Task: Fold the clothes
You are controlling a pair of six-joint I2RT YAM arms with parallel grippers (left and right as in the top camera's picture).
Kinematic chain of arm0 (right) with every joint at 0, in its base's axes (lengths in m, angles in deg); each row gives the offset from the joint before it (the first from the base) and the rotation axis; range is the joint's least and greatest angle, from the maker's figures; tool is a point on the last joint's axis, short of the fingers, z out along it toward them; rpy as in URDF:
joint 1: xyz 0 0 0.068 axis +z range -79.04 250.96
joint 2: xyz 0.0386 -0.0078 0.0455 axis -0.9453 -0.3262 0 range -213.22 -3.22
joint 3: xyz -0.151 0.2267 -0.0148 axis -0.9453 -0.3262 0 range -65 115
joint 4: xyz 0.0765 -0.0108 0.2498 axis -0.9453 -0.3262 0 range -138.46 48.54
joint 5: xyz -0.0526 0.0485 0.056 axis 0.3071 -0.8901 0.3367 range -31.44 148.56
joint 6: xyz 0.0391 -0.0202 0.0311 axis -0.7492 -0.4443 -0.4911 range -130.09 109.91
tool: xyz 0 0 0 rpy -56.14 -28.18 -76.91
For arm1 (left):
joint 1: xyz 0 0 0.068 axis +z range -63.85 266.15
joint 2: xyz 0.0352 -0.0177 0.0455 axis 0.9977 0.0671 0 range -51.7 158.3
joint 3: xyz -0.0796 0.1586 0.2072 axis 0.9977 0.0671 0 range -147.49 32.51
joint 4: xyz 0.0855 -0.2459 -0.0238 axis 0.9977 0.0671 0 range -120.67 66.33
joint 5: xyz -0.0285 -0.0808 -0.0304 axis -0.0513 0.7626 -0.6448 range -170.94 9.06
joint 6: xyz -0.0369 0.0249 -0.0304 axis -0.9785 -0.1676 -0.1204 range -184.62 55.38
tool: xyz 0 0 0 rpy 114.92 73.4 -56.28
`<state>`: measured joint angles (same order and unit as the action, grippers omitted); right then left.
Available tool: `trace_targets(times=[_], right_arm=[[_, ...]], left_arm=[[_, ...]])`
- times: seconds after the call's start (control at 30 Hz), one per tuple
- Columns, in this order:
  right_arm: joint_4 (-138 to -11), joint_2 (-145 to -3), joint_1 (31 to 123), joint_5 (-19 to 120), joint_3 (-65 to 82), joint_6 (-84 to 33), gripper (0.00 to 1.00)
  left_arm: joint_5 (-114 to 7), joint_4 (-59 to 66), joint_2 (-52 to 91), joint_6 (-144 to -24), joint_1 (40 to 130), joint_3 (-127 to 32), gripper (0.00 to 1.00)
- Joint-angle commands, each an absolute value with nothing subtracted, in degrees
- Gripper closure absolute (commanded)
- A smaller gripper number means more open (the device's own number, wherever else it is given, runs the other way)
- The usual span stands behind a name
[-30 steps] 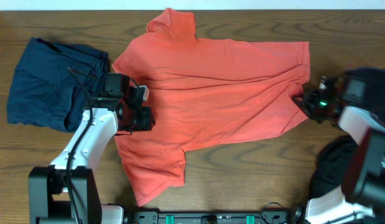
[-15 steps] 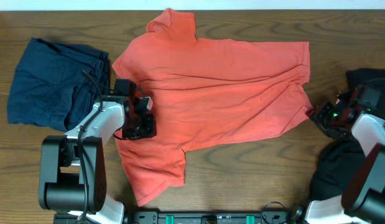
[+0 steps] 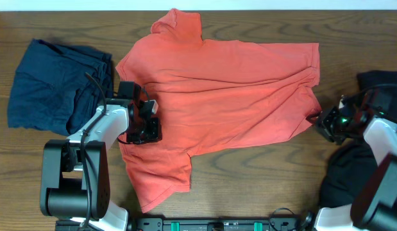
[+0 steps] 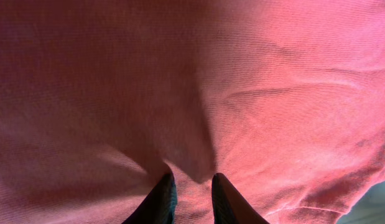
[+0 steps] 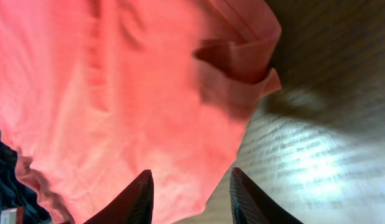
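Note:
The coral-red T-shirt [image 3: 224,96] lies spread on the wooden table, collar to the left, one sleeve toward the front left. My left gripper [image 3: 145,127] sits on the shirt's left side. In the left wrist view its fingertips [image 4: 192,177] stand close together with a small gap between them. My right gripper [image 3: 319,120] is at the shirt's right edge. In the right wrist view it [image 5: 191,173] stands open over the hem [image 5: 236,68], one finger over cloth and one over bare wood.
A navy garment [image 3: 54,86] lies crumpled at the left, close to the left arm. A black garment [image 3: 349,176] is heaped at the right front beside the right arm, with more black cloth [image 3: 381,80] behind it. Bare wood [image 3: 262,179] lies in front of the shirt.
The left gripper slid a little toward the front on the shirt and its jaws narrowed over the fabric. The right gripper moved toward the front, away from the shirt's corner, then edged back left to the hem.

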<state>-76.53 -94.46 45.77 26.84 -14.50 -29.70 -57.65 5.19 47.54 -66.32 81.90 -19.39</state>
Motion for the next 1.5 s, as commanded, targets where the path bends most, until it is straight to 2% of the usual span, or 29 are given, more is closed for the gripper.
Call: trace_targets(times=[0.0,0.4,0.7,0.9,1.0,1.07,1.13,1.47], right_arm=[[-77.58,-88.71,46.65,30.33,-10.79,-28.48,0.61],[-71.04,-93.56,55.74,48.76,-10.74,-33.35,0.63],[-68.79,-101.37,56.24,51.29,-10.74,-35.84,0.65],[-67.32,-104.38,56.37,52.32,-10.72,-36.24,0.64],[-67.37,-104.60,56.35,52.36,-10.74,-36.22,0.70],[-67.41,-104.60,56.35,52.34,-10.72,-36.22,0.90],[-67.87,-104.49,56.29,52.34,-10.72,-36.19,0.99],[-76.05,-95.42,52.35,50.77,-10.11,-34.64,0.99]], left_arm=[[-57.36,5.72,48.44,-66.65,81.58,-18.95,0.76],[-52.14,8.78,41.82,-66.65,81.55,-21.31,0.57],[-51.97,10.02,36.59,-66.65,81.55,-21.31,0.51],[-51.99,11.68,36.59,-66.62,81.55,-21.29,0.51],[-51.97,11.70,36.59,-66.62,81.55,-21.29,0.51],[-51.97,11.70,36.59,-66.62,81.55,-21.29,0.51],[-51.99,11.75,36.59,-66.62,81.55,-21.29,0.51],[-52.01,15.14,36.59,-66.62,81.58,-21.29,0.51]])
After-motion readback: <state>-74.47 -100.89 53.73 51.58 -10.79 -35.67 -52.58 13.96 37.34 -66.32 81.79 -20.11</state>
